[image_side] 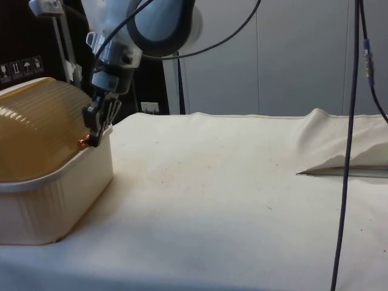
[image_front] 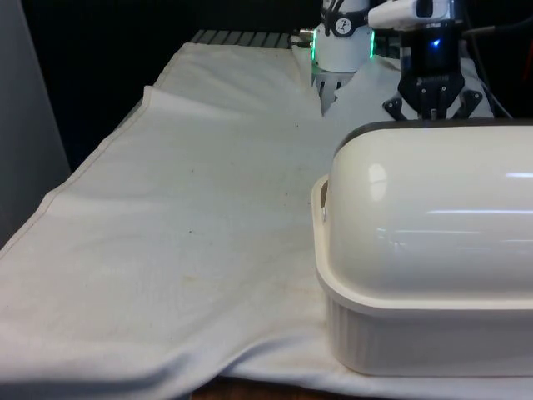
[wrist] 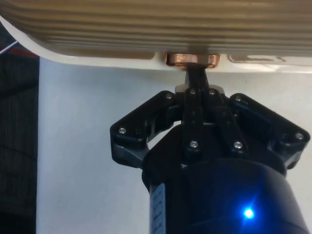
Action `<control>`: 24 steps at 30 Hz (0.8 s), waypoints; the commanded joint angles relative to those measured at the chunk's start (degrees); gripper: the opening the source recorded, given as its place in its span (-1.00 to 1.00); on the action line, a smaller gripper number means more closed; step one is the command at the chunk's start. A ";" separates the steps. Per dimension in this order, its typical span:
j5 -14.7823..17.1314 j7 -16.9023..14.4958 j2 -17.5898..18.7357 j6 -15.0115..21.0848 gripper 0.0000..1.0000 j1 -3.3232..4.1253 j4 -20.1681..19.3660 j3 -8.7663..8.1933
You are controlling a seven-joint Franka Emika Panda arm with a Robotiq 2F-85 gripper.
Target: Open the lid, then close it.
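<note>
On the table: I see the bread box (image_front: 416,333) at the front view's 4 o'clock.
Lid (image_side: 36,130): down and shut.
Gripper (wrist: 195,73): fingers squeezed together, tips on the copper handle (wrist: 191,59).
Done: I think nothing yet; both lifting and closing are left.
Room: lots of bare white cloth (image_side: 242,200) beside the box.

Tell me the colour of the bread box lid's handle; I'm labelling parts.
Copper-coloured handle, clearest in the wrist view, just ahead of the gripper.

Closed fingers (wrist: 195,78) at copper handle (wrist: 191,59)
</note>
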 commanded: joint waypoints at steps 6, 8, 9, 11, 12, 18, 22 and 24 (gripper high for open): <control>1.20 -0.23 1.03 0.74 -1.00 -0.63 1.20 1.38; 1.15 -0.17 1.09 0.74 -1.00 -0.57 1.43 1.32; 1.15 -0.11 1.03 0.74 -1.00 -0.57 1.66 1.32; 1.09 -0.11 0.97 0.69 -1.00 -0.57 1.78 1.26; 1.09 -0.11 0.86 0.63 -1.00 -0.57 1.89 1.26; 1.03 -0.06 0.57 0.34 -1.00 -0.63 2.92 1.15; 0.97 -0.06 0.52 0.23 -1.00 -0.63 3.78 1.09; 0.92 -0.06 0.46 0.23 -1.00 -0.63 4.35 1.03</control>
